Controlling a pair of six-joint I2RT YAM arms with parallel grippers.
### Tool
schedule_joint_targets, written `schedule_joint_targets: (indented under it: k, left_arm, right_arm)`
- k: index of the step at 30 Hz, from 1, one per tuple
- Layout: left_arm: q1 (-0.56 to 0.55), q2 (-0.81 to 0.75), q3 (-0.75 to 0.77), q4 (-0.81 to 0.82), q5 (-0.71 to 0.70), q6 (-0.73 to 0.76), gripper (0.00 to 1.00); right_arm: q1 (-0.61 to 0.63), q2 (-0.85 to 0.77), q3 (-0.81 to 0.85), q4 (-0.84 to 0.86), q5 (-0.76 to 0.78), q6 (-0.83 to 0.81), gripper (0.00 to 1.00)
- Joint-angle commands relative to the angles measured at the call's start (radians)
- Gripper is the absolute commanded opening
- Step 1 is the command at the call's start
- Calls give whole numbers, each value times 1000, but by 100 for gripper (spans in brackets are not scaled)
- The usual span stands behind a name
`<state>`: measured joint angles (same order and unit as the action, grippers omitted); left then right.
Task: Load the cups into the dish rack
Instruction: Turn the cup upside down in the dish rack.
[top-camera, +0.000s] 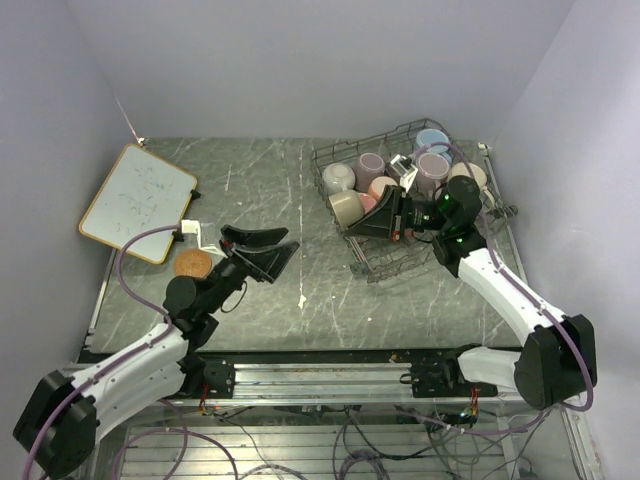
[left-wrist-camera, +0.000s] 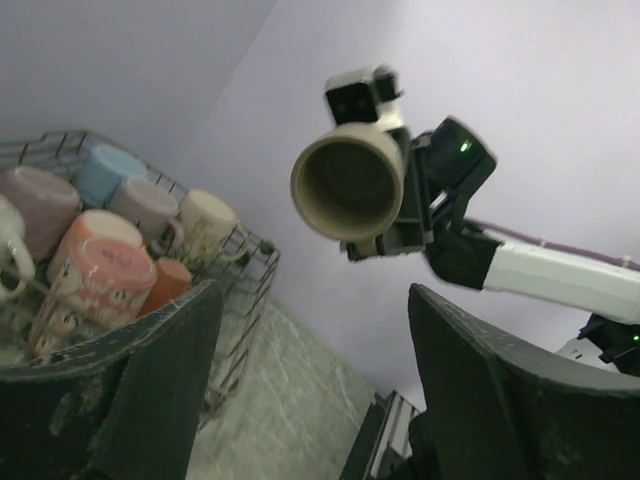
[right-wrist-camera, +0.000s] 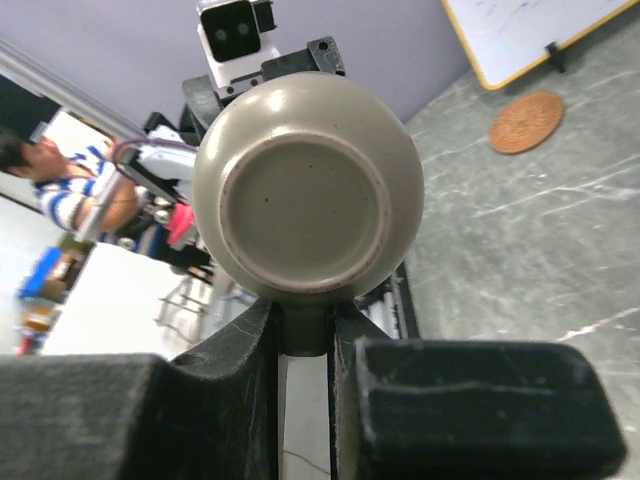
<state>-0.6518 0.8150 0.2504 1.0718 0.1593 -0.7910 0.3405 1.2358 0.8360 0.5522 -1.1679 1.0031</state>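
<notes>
Olive-brown cup (right-wrist-camera: 308, 190) is pinched by its handle between the closed-in fingers of the right pincer (right-wrist-camera: 305, 335). Its ringed base faces that wrist and its mouth points away, above the left edge of the dish rack (top-camera: 400, 262). It is small, glossy and faintly speckled. Left of the rack, the left pincer (left-wrist-camera: 312, 330) hangs spread and empty. Inside the rack sit pink, mauve, blue and floral cups (left-wrist-camera: 95, 270).

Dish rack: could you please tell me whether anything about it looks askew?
Yes: the dish rack sits turned at an angle to the table edges, and the mugs inside lean at mixed angles.
</notes>
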Motion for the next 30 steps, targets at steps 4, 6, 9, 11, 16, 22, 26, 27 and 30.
schedule_joint_targets:
  k: [4, 6, 9, 11, 16, 22, 26, 27, 30]
  left_arm:
    - [0, -153, 19, -437, -36, 20, 93]
    - [1, -184, 28, -522, -43, 23, 94]
    - [1, -212, 53, -656, -51, 38, 94]
    - [3, -224, 77, -734, -55, 49, 94]
    - [4, -243, 121, -861, -71, 73, 94]
    - [4, -268, 121, -907, -80, 77, 95]
    - [4, -279, 131, -973, -130, 70, 99]
    - [4, -282, 134, -990, -138, 71, 100]
    - [4, -289, 142, -1012, -144, 81, 100]
  right_arm:
    - [-69, -83, 118, -426, -54, -552, 0]
    - [-91, -84, 151, -529, -69, -665, 0]
    - [-106, -66, 257, -853, -3, -987, 0]
    - [-110, -44, 319, -1019, 62, -1152, 0]
    - [-128, -8, 405, -1266, 187, -1437, 0]
    - [-144, -24, 402, -1338, 328, -1609, 0]
    - [-156, -33, 403, -1353, 389, -1689, 0]
    - [-159, -30, 402, -1357, 403, -1721, 0]
    - [-167, -21, 399, -1368, 451, -1799, 0]
